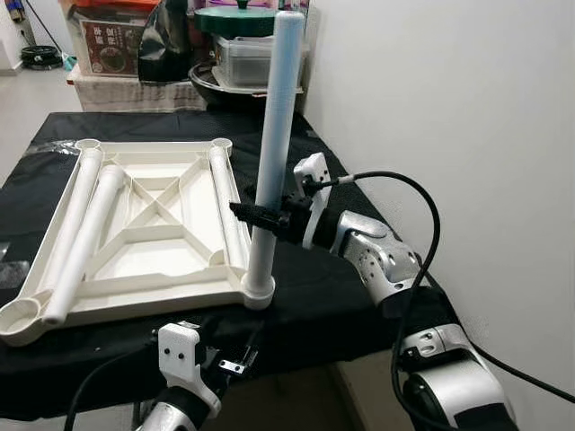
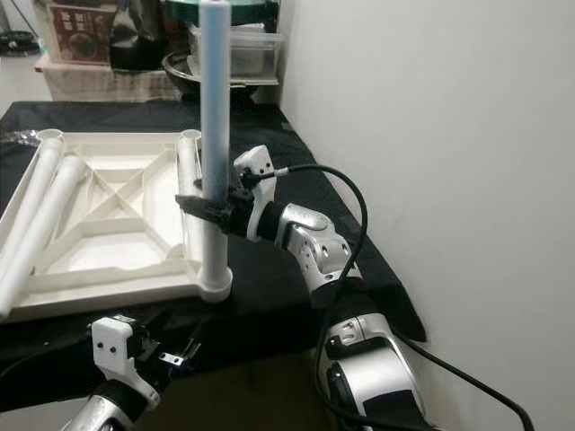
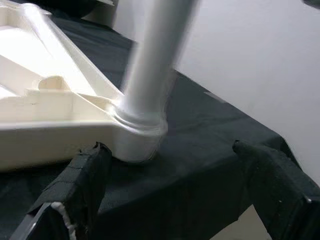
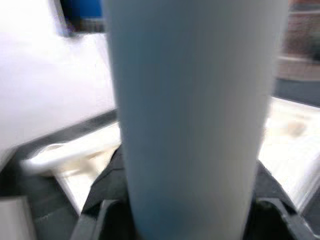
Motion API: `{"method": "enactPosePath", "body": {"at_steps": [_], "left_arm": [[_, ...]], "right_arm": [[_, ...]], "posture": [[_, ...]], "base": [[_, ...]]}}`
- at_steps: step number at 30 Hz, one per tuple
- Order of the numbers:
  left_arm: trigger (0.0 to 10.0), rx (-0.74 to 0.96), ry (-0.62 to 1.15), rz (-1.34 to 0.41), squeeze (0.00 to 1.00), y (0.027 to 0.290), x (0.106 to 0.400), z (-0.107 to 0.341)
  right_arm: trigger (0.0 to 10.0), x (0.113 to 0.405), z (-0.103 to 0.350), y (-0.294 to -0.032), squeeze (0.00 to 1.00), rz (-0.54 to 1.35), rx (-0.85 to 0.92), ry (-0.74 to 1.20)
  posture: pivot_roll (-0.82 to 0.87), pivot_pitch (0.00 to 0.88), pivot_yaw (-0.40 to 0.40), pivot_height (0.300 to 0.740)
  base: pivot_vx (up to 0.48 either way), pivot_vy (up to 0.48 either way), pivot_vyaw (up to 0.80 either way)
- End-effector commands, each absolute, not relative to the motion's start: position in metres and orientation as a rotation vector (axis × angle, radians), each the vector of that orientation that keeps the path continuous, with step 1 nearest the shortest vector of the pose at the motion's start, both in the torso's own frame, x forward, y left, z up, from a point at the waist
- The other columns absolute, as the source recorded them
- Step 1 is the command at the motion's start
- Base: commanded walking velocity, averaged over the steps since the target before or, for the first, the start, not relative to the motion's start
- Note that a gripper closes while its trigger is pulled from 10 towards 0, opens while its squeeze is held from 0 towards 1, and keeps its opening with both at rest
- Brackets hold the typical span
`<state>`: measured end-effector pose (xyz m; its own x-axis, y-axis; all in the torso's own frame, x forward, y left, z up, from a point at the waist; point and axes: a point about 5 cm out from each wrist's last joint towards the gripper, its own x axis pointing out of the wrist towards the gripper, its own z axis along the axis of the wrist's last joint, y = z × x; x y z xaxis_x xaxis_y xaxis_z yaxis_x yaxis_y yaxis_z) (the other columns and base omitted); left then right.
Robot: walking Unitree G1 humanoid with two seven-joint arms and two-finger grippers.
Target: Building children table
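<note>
A white plastic table top (image 1: 144,235) lies upside down on a black-covered table (image 1: 305,314). One pale leg tube (image 1: 275,144) stands upright in the near right corner socket (image 1: 258,291). My right gripper (image 1: 260,215) is shut on that tube a little above the socket. Three more white leg tubes (image 1: 85,235) lie loose on the table top, two at the left and one along the right side. My left gripper (image 3: 170,185) hangs open below the table's front edge, facing the socket (image 3: 137,137) without touching it.
A white wall (image 1: 431,99) runs close along the right side of the table. Boxes, a bowl and a dark bag (image 1: 171,40) are stacked behind the table's far edge. A black cable (image 1: 422,233) loops over my right arm.
</note>
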<state>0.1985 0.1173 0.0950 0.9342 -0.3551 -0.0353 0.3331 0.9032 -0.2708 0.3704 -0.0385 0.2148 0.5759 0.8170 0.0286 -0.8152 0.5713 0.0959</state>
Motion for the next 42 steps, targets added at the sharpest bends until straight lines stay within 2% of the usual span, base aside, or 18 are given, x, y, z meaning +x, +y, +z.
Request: {"method": "enactPosePath", "body": {"at_steps": [1, 5, 6, 12, 13, 14, 15, 19, 20, 24, 25, 32, 33, 34, 35, 39, 41, 42], "left_arm": [[10.0, -0.274, 0.097, -0.353, 0.00, 0.116, 0.196, 0.093], [10.0, -0.274, 0.097, -0.353, 0.00, 0.117, 0.196, 0.093], [10.0, -0.273, 0.100, -0.356, 0.00, 0.117, 0.196, 0.092], [10.0, -0.273, 0.102, -0.358, 0.00, 0.117, 0.196, 0.092], [10.0, -0.273, 0.103, -0.360, 0.00, 0.117, 0.196, 0.092], [10.0, -0.273, 0.103, -0.360, 0.00, 0.117, 0.196, 0.092], [10.0, -0.273, 0.105, -0.361, 0.00, 0.117, 0.197, 0.092], [10.0, -0.272, 0.104, -0.372, 0.00, 0.117, 0.199, 0.092], [10.0, -0.273, 0.103, -0.376, 0.00, 0.116, 0.200, 0.092], [10.0, -0.277, 0.101, -0.377, 0.00, 0.115, 0.201, 0.092], [10.0, -0.277, 0.100, -0.376, 0.00, 0.115, 0.200, 0.092], [10.0, -0.275, 0.096, -0.373, 0.00, 0.114, 0.200, 0.092], [10.0, -0.275, 0.096, -0.372, 0.00, 0.114, 0.200, 0.092], [10.0, -0.275, 0.096, -0.372, 0.00, 0.114, 0.200, 0.092], [10.0, -0.275, 0.096, -0.371, 0.00, 0.114, 0.200, 0.092], [10.0, -0.275, 0.096, -0.371, 0.00, 0.114, 0.199, 0.092], [10.0, -0.274, 0.096, -0.371, 0.00, 0.114, 0.199, 0.092], [10.0, -0.274, 0.096, -0.371, 0.00, 0.114, 0.199, 0.092]], "right_arm": [[0.0, 0.378, 0.174, -0.048, 0.00, 0.711, 0.092, 0.224], [0.0, 0.388, 0.156, -0.065, 0.00, 0.401, 0.083, 0.298], [0.0, 0.378, 0.125, -0.095, 0.00, -0.015, 0.147, 0.339], [0.0, 0.362, 0.109, -0.096, 0.00, -0.108, 0.183, 0.377], [6.3, 0.356, 0.108, -0.085, 0.00, -0.056, 0.186, 0.386], [6.3, 0.356, 0.108, -0.085, 0.00, -0.056, 0.186, 0.386], [10.0, 0.353, 0.112, -0.071, 0.00, 0.045, 0.200, 0.384], [10.0, 0.357, 0.144, -0.046, 0.00, 0.327, 0.219, 0.241], [10.0, 0.362, 0.164, -0.041, 1.00, 0.478, 0.219, 0.168], [10.0, 0.371, 0.195, -0.041, 1.00, 0.700, 0.223, 0.088], [10.0, 0.371, 0.208, -0.042, 0.00, 0.844, 0.190, 0.059], [10.0, 0.352, 0.215, -0.054, 0.00, 1.276, 0.091, -0.020], [8.0, 0.351, 0.211, -0.053, 0.00, 1.285, 0.086, -0.012], [8.0, 0.351, 0.211, -0.053, 0.00, 1.285, 0.086, -0.012], [1.0, 0.349, 0.206, -0.051, 0.00, 1.295, 0.095, 0.009], [0.0, 0.351, 0.196, -0.047, 0.00, 1.246, 0.100, 0.064], [0.0, 0.379, 0.166, -0.056, 0.00, 0.724, 0.090, 0.238], [0.0, 0.379, 0.166, -0.056, 0.00, 0.724, 0.090, 0.238]], "posture": [[0.16, 0.000, -0.134, 0.740], [0.16, 0.000, -0.131, 0.740], [0.15, 0.000, -0.127, 0.740], [0.15, 0.000, -0.118, 0.740], [0.15, 0.000, -0.118, 0.740], [0.15, 0.000, -0.118, 0.740], [0.13, 0.000, -0.112, 0.740], [0.13, 0.000, -0.112, 0.740], [0.12, 0.000, -0.113, 0.740], [0.13, 0.000, -0.120, 0.740], [0.14, 0.000, -0.124, 0.740], [0.15, 0.000, -0.129, 0.740], [0.15, 0.000, -0.135, 0.740], [0.15, 0.000, -0.135, 0.740], [0.15, 0.000, -0.135, 0.740], [0.15, 0.000, -0.135, 0.740], [0.15, 0.000, -0.131, 0.740], [0.15, 0.000, -0.131, 0.740]], "base": [[0.000, 0.000, 0.00], [0.000, 0.000, 0.00], [0.000, 0.000, 0.00], [0.000, 0.000, 0.00], [0.000, 0.000, 0.00], [0.000, 0.000, 0.00], [0.000, 0.000, 0.00], [0.000, 0.000, 0.00], [0.000, 0.000, 0.00], [0.000, 0.000, 0.00], [0.000, 0.000, 0.00], [0.000, 0.000, 0.00], [0.000, 0.000, 0.00], [0.000, 0.000, 0.00], [0.000, 0.000, 0.00], [0.000, 0.000, 0.00], [0.000, 0.000, 0.00], [0.000, 0.000, 0.00]]}}
